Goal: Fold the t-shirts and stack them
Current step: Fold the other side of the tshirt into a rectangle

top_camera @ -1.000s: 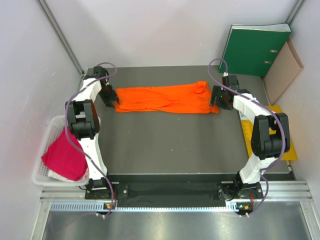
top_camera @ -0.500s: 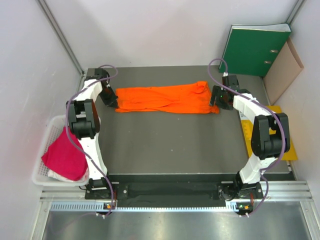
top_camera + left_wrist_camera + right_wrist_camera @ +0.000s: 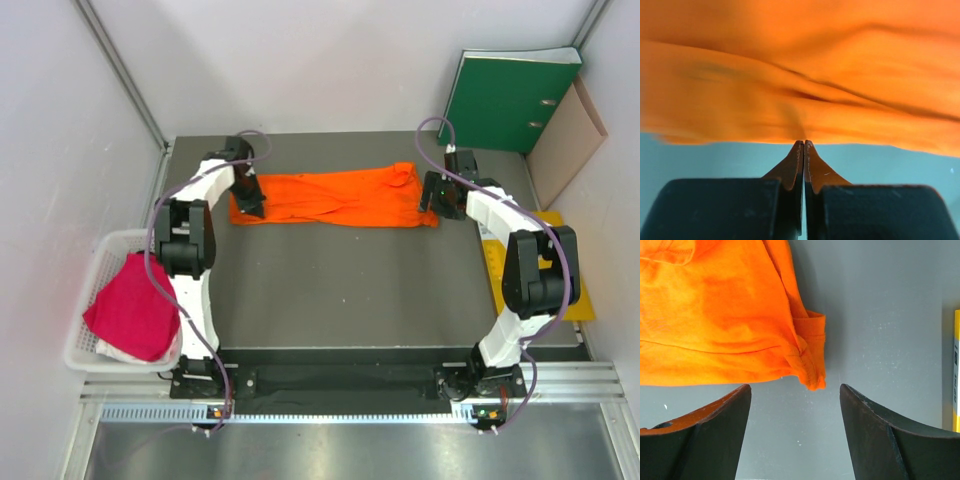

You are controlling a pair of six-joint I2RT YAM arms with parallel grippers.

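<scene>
The orange t-shirt lies as a long folded strip across the far part of the grey table. My left gripper is at its left end and is shut on the shirt's edge; in the left wrist view the closed fingertips meet the hem of the blurred orange cloth. My right gripper stands open at the strip's right end. Its fingers flank the sleeve corner of the orange shirt without touching it. The magenta-pink t-shirt lies bunched in the basket at the left.
The white mesh basket sits off the table's left edge. A green binder and a brown folder lean at the back right. A yellow envelope lies under the right arm, with its edge showing in the right wrist view.
My left gripper has shut and moved right over the orange shirt's left end. The right arm has stayed still.
</scene>
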